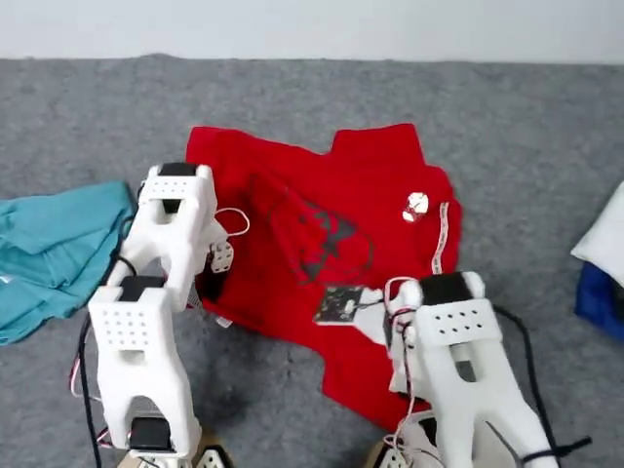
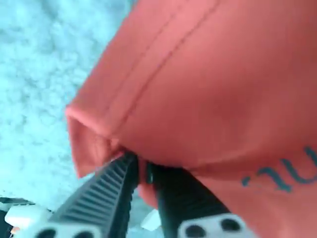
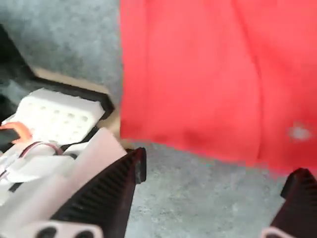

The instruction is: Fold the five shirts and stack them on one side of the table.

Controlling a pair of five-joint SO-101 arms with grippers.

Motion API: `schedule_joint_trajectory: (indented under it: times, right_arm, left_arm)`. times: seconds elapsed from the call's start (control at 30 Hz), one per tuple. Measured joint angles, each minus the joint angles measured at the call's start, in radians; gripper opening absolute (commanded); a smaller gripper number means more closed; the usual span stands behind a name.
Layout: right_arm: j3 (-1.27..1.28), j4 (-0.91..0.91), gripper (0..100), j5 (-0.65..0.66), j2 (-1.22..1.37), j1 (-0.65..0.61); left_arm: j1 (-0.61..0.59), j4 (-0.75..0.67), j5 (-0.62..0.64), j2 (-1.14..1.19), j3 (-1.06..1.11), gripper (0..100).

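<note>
Left end effector (image 2: 141, 166) is clamped tight on a fold of the red shirt (image 1: 331, 224). The fabric is pinched between its black ribbed fingers (image 2: 111, 186), with a bunched hem sticking out beside the pinch. Right end effector (image 3: 213, 188) is spread wide with nothing in it, hovering over the grey worktop (image 1: 507, 117) just off the shirt's edge. The red shirt lies mid-worktop, spread but rumpled, dark print facing up, with a raised crease across the middle and a white label strip near its right side in the high view. Left arm (image 1: 161, 253) stands over the shirt's left border; right arm (image 1: 458, 341) overlaps its lower right corner. Teal shirt (image 1: 49, 244) sits crumpled at the worktop's left edge, just beside the left arm and apart from the red one. At the right edge, a white cloth (image 1: 606, 234) sits next to a blue cloth (image 1: 597, 297), well apart from the red shirt; can't tell whether they overlap.
</note>
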Motion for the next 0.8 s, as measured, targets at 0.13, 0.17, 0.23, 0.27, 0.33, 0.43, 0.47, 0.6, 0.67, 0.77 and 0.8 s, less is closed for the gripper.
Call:
schedule_joint_trajectory:
  times: [0.13,0.17,0.23,0.27,0.33,0.43,0.47,0.6,0.67,0.77,0.8]
  right_arm:
    - [0.005,-0.005,42.7,0.000,0.035,-0.072]
    - [0.005,-0.008,42.7,0.000,0.060,-0.078]
    - [0.005,-0.038,42.7,0.000,0.118,-0.081]
    - [0.005,-0.052,42.8,0.000,0.152,-0.086]
    - [0.005,-0.075,42.9,0.000,0.226,-0.091]
    - [0.005,-0.118,42.9,0.000,0.319,-0.089]
    - [0.005,-0.135,42.9,0.000,0.344,-0.089]
    - [0.005,-0.187,42.9,0.000,0.394,-0.091]
    - [0.005,-0.212,42.9,0.000,0.402,-0.089]
    - [0.005,-0.247,42.8,0.000,0.407,-0.086]
    - [0.005,-0.253,42.7,0.000,0.407,-0.086]
  left_arm:
    - [0.012,0.006,0.002,0.015,-0.054,1]
    - [0.018,0.006,0.002,0.015,-0.061,1]
    - [0.026,0.006,0.002,0.017,-0.078,1]
    - [0.029,0.006,0.002,0.017,-0.089,1]
    - [0.034,0.005,0.002,0.018,-0.114,1]
    - [0.034,-0.005,0.003,0.018,-0.158,1]
    - [0.034,-0.005,0.003,0.018,-0.166,1]
    - [0.038,-0.005,0.003,-0.028,-0.169,1]
    - [0.048,-0.005,0.003,-0.063,-0.172,1]
    - [0.061,-0.005,0.003,-0.078,-0.172,1]
    - [0.063,-0.005,0.003,-0.078,-0.172,1]
